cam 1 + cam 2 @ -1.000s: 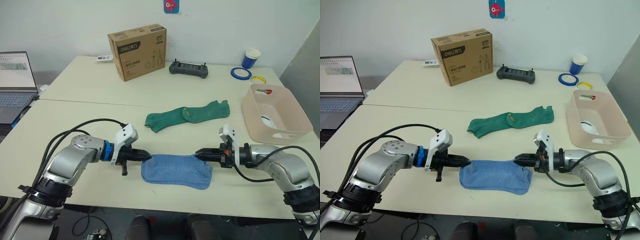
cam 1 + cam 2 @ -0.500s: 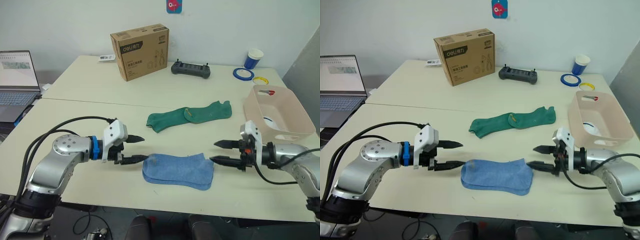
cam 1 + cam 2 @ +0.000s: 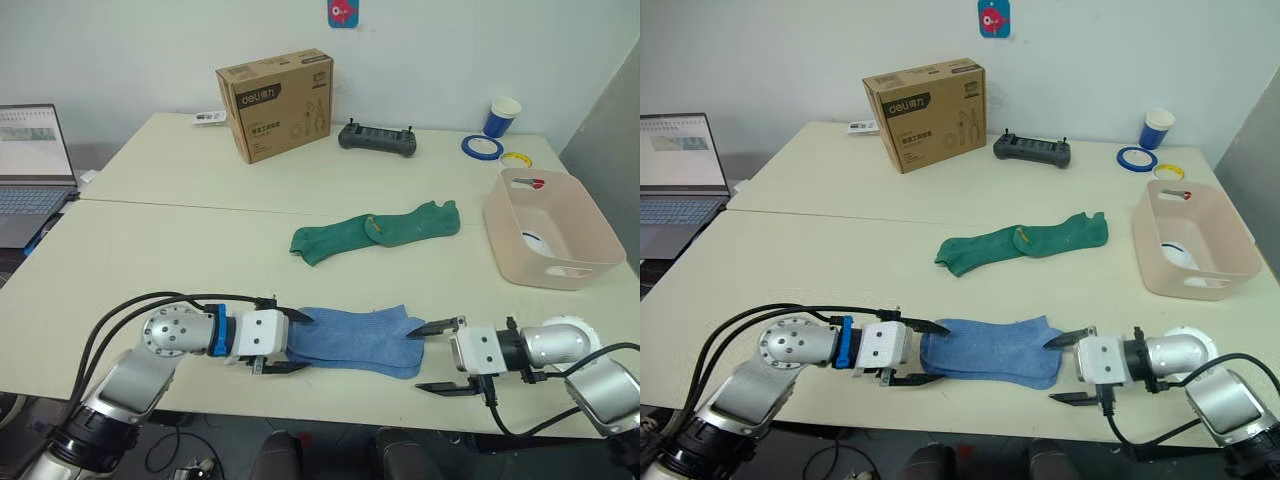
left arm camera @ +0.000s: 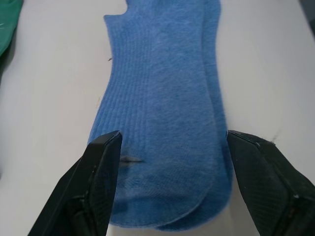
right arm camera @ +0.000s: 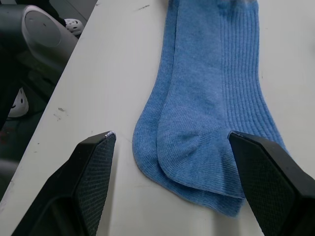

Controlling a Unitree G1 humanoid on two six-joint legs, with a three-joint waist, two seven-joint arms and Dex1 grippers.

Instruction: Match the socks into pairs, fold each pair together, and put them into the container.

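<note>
Blue socks are lying stacked, unfolded, lower centre, between both spread-jawed grippers; green socks and bin are waiting.

light: bright, even, diffuse | shadows: soft, faint | focus: sharp | glare: none

Light blue pair lies flat near the front table edge, one sock on the other. Left gripper at its left end, fingers spread wide, one above and one below the sock edge. Right gripper at its right end, also spread wide. Dark green pair lies farther back. Pink container at right. Cardboard box, black controller, blue cup, tape rolls, laptop around the back and left.
</note>
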